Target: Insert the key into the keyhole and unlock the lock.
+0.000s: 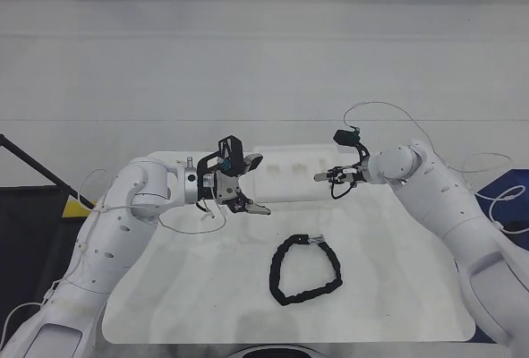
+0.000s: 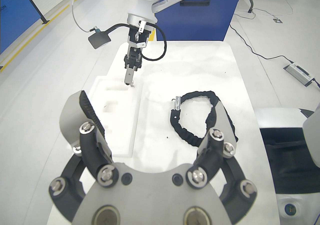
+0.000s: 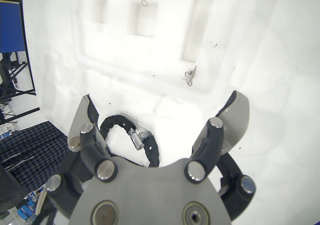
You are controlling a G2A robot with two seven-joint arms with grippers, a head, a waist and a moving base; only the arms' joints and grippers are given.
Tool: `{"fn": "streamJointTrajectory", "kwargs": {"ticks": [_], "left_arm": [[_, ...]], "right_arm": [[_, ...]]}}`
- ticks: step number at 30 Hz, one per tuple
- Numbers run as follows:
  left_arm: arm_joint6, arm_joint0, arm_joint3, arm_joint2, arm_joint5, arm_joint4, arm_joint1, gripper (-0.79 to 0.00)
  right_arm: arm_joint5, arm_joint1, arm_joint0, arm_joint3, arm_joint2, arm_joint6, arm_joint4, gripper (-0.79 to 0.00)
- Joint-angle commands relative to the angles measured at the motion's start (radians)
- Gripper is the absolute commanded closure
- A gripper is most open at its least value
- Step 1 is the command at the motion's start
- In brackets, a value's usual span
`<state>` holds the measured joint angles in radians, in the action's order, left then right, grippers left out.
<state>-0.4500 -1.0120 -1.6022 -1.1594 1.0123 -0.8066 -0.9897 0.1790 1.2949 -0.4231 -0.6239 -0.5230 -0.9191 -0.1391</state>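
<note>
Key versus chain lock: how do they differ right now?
The key is small, bare metal; the chain lock is a far larger black-sleeved loop. The key lies on the foam tray beside its long slot; the chain lock lies on the table. Both lie ungripped.

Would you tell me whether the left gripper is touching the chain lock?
Apart. The top view shows bare table between the left gripper, jaws open, and the chain lock.

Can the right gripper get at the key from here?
Probably yes: the right gripper is open above the key, which lies bare on the foam tray by the long slot, with nothing over it.
</note>
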Motion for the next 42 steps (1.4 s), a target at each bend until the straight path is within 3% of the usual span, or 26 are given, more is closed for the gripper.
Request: {"fn": "streamJointTrajectory", "kwargs": {"ticks": [1,24,32,42], "left_arm": [[0.0,0.0,0.0,0.0,0.0,0.0,0.0,-0.785],[0.0,0.0,0.0,0.0,0.0,0.0,0.0,-0.785],[0.0,0.0,0.0,0.0,0.0,0.0,0.0,-0.785],[0.0,0.0,0.0,0.0,0.0,0.0,0.0,-0.785]], "right_arm": [[0.01,0.012,0.009,0.02,0.011,0.009,-0.021,-0.785],[0.082,0.166,0.062,0.291,0.047,0.049,-0.032,-0.785],[0.099,0.195,0.071,0.353,0.036,0.056,-0.028,-0.622],[0.096,0.218,0.077,0.391,0.047,0.089,-0.094,-0.579]]}}
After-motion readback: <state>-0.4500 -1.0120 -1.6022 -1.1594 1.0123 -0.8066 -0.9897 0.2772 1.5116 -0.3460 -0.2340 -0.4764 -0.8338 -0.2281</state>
